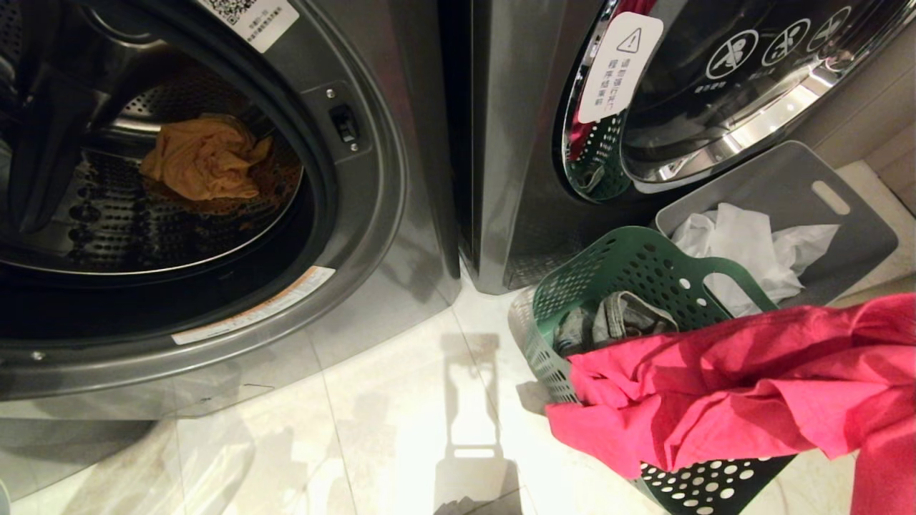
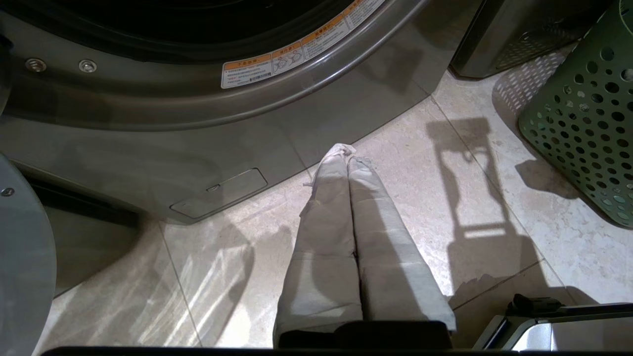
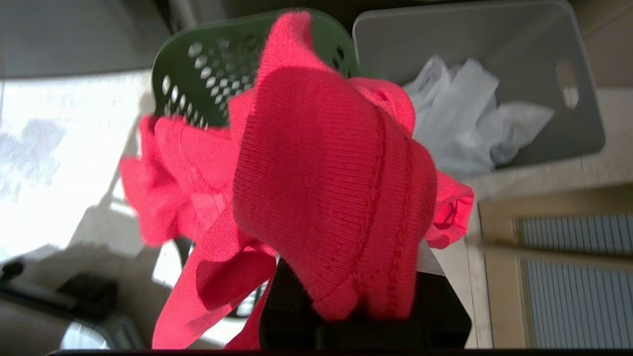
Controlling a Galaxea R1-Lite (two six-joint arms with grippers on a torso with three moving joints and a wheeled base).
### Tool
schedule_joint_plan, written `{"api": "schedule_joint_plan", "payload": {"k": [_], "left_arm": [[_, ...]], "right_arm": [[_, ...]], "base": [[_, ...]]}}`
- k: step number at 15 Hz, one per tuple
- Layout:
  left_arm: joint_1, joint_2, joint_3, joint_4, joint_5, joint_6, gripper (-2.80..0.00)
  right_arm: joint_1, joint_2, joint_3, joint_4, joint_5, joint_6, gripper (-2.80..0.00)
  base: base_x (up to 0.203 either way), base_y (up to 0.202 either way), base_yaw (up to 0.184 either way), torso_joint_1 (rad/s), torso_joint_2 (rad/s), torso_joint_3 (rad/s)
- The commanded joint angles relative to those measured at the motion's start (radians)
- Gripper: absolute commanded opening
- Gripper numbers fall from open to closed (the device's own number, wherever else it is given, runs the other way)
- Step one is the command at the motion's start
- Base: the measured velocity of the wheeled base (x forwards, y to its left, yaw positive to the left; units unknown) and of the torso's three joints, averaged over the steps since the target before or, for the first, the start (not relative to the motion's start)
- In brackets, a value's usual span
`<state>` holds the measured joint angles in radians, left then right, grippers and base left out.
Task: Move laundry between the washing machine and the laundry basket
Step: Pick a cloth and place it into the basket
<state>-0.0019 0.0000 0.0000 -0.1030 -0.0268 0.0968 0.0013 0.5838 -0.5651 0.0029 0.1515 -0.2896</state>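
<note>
In the head view the red garment [image 1: 744,386] hangs lifted over the near rim of the green basket [image 1: 622,265], stretched toward the picture's right edge where the right arm lies out of frame; the open drum [image 1: 179,207], with a yellow garment [image 1: 204,157] inside, lies well to the left of the basket, so the carry would run leftward. In the left wrist view the left gripper [image 2: 348,151] hangs parked, its wrapped fingers pressed together on nothing, left of the basket. In the right wrist view the right gripper [image 3: 363,301], nearer the basket, pinches the red garment's ribbed hem, cloth draping over it.
</note>
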Motion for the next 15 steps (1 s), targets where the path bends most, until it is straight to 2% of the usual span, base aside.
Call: {"api": "schedule_joint_plan", "payload": {"k": [1,3,4,5,7,13,15], "left_arm": [[-0.001,0.000,0.040,-0.001,-0.001,0.001,-2.80],[0.000,0.000,0.040,-0.001,-0.001,0.001,-2.80],[0.000,0.000,0.040,-0.001,-0.001,0.001,-2.80],[-0.001,0.000,0.040,-0.001,-0.001,0.003,-2.80],[0.000,0.000,0.040,-0.001,-0.001,0.003,-2.80],[0.000,0.000,0.040,-0.001,-0.001,0.004,-2.80],[0.000,0.002,0.040,-0.003,-0.003,0.022,-2.80]], "right_arm": [[0.000,0.160,0.035,-0.203,0.003,0.000,-2.80],[-0.004,0.292,0.009,-0.333,0.002,0.000,-2.80],[-0.006,0.356,-0.010,-0.389,0.001,-0.001,-1.95],[-0.008,0.412,-0.027,-0.442,0.001,-0.001,0.00],[-0.010,0.476,-0.044,-0.508,0.000,-0.001,0.00],[-0.010,0.479,0.002,-0.514,0.002,0.001,0.00],[-0.010,0.451,0.032,-0.507,0.001,0.002,0.00]], "base": [[0.000,0.000,0.000,0.000,0.00,0.000],[0.000,0.000,0.000,0.000,0.00,0.000],[0.000,0.000,0.000,0.000,0.00,0.000],[0.000,0.000,0.000,0.000,0.00,0.000],[0.000,0.000,0.000,0.000,0.00,0.000],[0.000,0.000,0.000,0.000,0.00,0.000],[0.000,0.000,0.000,0.000,0.00,0.000]]}}
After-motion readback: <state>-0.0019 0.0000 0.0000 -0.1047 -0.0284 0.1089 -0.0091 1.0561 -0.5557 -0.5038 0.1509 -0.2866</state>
